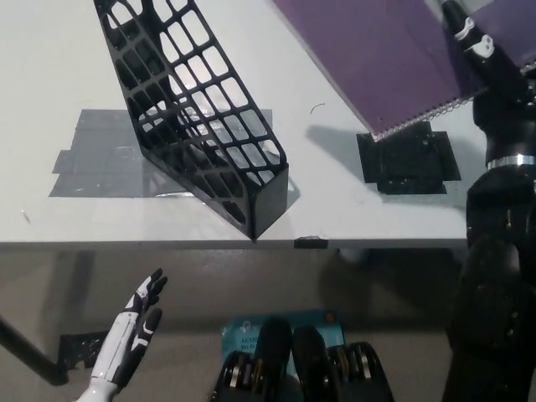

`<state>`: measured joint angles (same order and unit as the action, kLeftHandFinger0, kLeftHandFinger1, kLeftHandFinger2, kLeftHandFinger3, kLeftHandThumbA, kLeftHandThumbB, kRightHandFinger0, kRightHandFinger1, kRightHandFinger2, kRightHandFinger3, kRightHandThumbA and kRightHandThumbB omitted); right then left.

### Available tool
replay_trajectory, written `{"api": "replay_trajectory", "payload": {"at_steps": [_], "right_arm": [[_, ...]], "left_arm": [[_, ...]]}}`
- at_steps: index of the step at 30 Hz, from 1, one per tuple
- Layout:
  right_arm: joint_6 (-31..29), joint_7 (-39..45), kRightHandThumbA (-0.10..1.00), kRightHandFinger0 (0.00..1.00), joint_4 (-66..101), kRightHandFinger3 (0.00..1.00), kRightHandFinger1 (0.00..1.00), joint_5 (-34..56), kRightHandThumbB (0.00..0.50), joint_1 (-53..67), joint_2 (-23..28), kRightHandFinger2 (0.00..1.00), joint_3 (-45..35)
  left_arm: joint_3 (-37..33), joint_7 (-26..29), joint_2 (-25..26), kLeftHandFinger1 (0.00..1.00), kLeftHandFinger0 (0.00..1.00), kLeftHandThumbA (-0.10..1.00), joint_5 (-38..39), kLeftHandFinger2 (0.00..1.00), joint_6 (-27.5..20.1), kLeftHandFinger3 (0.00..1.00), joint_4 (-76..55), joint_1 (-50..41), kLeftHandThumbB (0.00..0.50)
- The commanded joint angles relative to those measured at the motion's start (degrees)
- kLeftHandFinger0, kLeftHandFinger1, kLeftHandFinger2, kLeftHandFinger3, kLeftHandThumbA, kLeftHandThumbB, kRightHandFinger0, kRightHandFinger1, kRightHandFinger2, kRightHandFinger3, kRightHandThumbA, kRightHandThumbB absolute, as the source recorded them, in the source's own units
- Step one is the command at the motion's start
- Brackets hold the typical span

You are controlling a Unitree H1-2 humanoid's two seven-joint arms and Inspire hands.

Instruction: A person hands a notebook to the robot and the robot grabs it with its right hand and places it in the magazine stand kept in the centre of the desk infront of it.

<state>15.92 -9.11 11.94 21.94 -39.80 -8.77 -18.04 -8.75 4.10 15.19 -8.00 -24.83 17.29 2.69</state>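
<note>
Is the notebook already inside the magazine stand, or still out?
Out. The right hand holds the purple notebook above the desk, apart from the black stand.

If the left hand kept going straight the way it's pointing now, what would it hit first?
The left hand, open below the desk's edge, points up and slightly right toward the desk. Its front edge would likely come first, left of the magazine stand. Depth is unclear, so it might pass underneath.

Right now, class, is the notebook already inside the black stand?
No, the right hand holds the notebook above the desk, apart from the stand.
</note>
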Motion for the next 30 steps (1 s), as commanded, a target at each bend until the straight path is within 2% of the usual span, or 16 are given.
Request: {"api": "replay_trajectory", "payload": {"at_steps": [1, 4, 7, 9, 14, 15, 23, 24, 30], "right_arm": [[-0.9, -2.2, 0.92, 0.00, 3.9, 0.00, 0.00, 1.4, 0.057, -5.6, -2.2, 0.00, 2.0], [-2.8, -1.9, 0.95, 0.00, 2.6, 0.00, 0.00, -2.1, 0.035, -4.9, -2.5, 0.00, 4.1], [-3.4, -3.1, 0.88, 0.00, 1.2, 0.00, 0.00, -1.6, 0.054, -5.2, -4.5, 0.00, 4.8], [-3.7, -3.4, 0.89, 0.00, 0.5, 0.00, 0.00, -2.0, 0.059, -5.3, -5.1, 0.00, 5.3], [-6.5, -4.6, 0.86, 0.00, -3.1, 0.00, 0.00, -5.3, 0.039, -5.3, -7.9, 0.00, 7.5], [-7.8, -4.6, 0.86, 0.00, -4.6, 0.00, 0.00, -5.9, 0.006, -5.6, -8.4, 0.00, 7.9], [-11.1, -5.5, 0.91, 0.00, -9.6, 0.00, 0.00, -8.0, 0.014, -7.6, -9.6, 0.00, 9.0], [-11.9, -5.3, 0.91, 0.00, -10.5, 0.00, 0.00, -8.6, 0.029, -7.8, -9.6, 0.00, 9.3], [-14.2, -5.5, 0.92, 0.00, -13.6, 0.00, 0.00, -8.9, 0.049, -9.0, -9.8, 0.00, 9.3]], "left_arm": [[0.4, 0.7, 1.2, 1.00, 1.00, 1.00, 0.6, 1.00, -2.1, 1.00, -0.4, 0.3, 0.500], [0.5, 0.2, 1.1, 1.00, 1.00, 1.00, 0.8, 1.00, -2.1, 1.00, -0.5, 0.2, 0.500], [0.5, 0.4, 1.1, 1.00, 1.00, 1.00, 0.8, 1.00, -2.1, 1.00, -0.5, 0.3, 0.500], [0.4, 0.7, 1.1, 1.00, 1.00, 1.00, 0.6, 1.00, -2.1, 1.00, -0.5, 0.3, 0.500], [0.2, 0.7, 1.0, 1.00, 1.00, 1.00, 0.7, 1.00, -2.1, 1.00, -0.6, 0.4, 0.500], [0.2, 0.7, 0.9, 1.00, 1.00, 1.00, 0.8, 1.00, -2.1, 1.00, -0.7, 0.4, 0.500], [-0.1, 0.4, 0.9, 1.00, 1.00, 1.00, 0.7, 1.00, -2.1, 1.00, -0.6, 0.9, 0.500], [-0.2, 0.5, 0.9, 1.00, 1.00, 1.00, 0.4, 1.00, -2.1, 1.00, -0.9, 0.8, 0.500], [0.2, 0.5, 0.8, 1.00, 1.00, 1.00, -0.1, 1.00, -2.1, 1.00, -1.1, 0.8, 0.500]]}}
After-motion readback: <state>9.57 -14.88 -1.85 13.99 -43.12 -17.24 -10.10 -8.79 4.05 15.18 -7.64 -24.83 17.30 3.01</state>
